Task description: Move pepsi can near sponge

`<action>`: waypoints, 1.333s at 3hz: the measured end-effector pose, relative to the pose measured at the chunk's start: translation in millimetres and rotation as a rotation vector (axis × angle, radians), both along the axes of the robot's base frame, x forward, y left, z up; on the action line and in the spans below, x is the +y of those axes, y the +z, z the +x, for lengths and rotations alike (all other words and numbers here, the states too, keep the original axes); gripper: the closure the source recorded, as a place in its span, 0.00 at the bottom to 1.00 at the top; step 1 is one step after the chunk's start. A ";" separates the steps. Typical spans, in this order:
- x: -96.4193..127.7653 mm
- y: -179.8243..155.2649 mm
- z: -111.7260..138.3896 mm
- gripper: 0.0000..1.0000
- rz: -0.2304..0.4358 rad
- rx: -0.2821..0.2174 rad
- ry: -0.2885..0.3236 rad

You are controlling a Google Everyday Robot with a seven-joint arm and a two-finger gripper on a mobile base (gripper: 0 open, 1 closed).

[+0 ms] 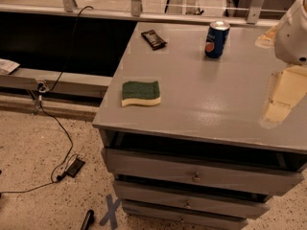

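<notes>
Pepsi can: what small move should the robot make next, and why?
Probably bring the gripper in from the right edge toward the pepsi can. It stands upright and untouched at the far side, apart from the sponge near the front left edge.

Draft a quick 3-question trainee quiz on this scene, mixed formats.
1. True or false: the pepsi can stands upright, apart from the sponge.
2. What lies left of the can, near the far edge of the cabinet top? A) snack wrapper B) sponge C) a mug
3. Short answer: is the tool in view?

Key: 1 true. 2 A. 3 yes; the gripper shows at the right edge.
</notes>
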State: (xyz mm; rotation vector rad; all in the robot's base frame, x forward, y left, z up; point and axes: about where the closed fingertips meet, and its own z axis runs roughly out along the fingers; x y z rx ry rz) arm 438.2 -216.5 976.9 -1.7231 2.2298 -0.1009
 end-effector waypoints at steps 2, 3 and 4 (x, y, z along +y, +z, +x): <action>1.6 -3.7 22.2 0.00 0.035 -0.009 -0.013; 8.7 -3.4 75.9 0.00 0.127 -0.048 -0.014; 8.7 10.4 138.2 0.00 0.231 -0.139 -0.040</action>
